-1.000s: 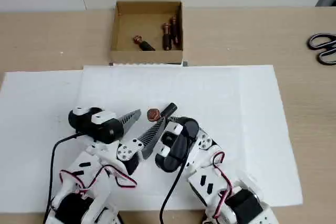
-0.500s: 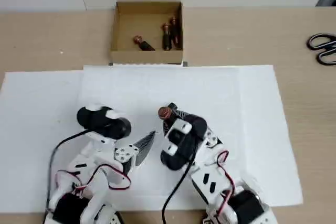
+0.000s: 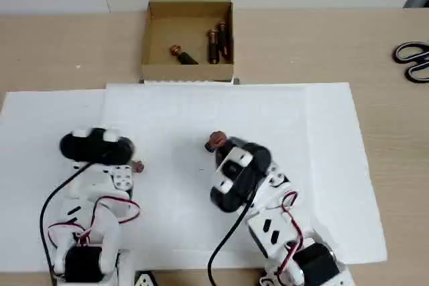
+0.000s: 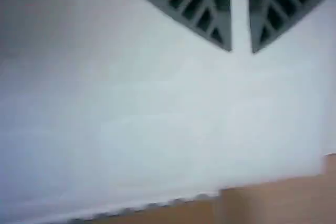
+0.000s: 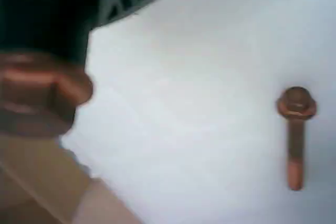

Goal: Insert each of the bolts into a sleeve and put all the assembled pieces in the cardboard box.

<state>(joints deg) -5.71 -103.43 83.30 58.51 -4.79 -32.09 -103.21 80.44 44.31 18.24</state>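
Now the right gripper (image 3: 218, 145) stays clamped on the sleeved bolt (image 3: 215, 140), which it carries alone since the left gripper (image 4: 241, 45), barely parted and empty, has pulled back. Near the left gripper lies a loose bolt (image 3: 137, 166). Well ahead, the box (image 3: 167, 72) awaits this fourth piece.

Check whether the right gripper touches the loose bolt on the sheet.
Apart. Right wrist view: the loose bolt lies alone, bare white sheet between it and the right gripper.
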